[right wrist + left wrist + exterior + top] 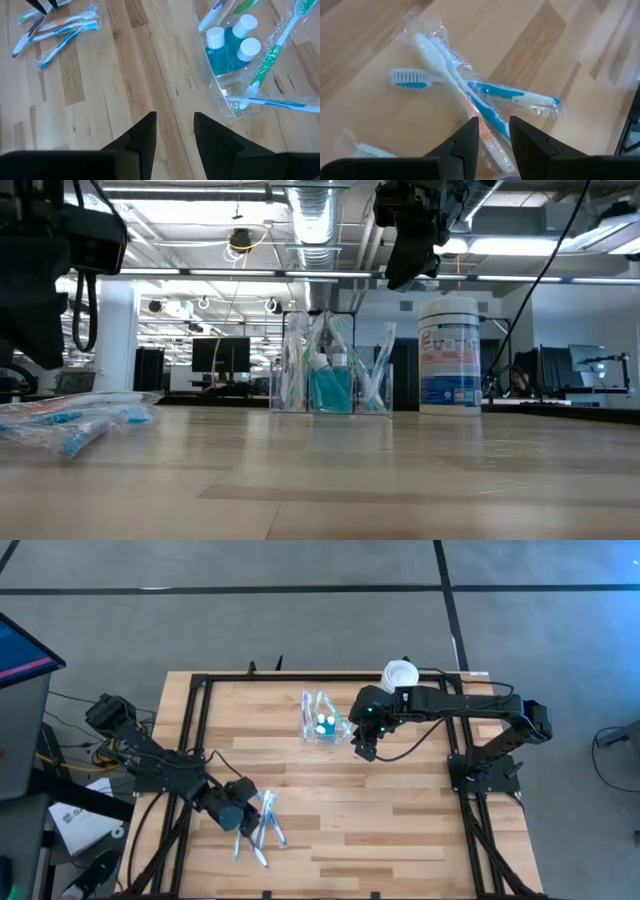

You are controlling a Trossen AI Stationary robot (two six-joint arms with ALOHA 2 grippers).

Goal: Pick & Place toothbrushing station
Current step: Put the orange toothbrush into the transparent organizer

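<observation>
Right tool (366, 750) beside toothbrushing station (325, 720)

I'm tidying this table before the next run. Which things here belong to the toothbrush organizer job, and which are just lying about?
Part of the job:
- clear organizer holding blue bottles and brushes
- wrapped toothbrushes near the left gripper
- right gripper, raised beside the organizer, jaws apart and empty

Lying about:
- white jar with blue label

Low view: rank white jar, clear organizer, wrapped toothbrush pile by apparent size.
1. Organizer and white jar: about equal height; the organizer is wider, so it edges first.
2. White jar.
3. Toothbrush pile: long but flat, and nearer the camera, so its rank is unsure.
</observation>
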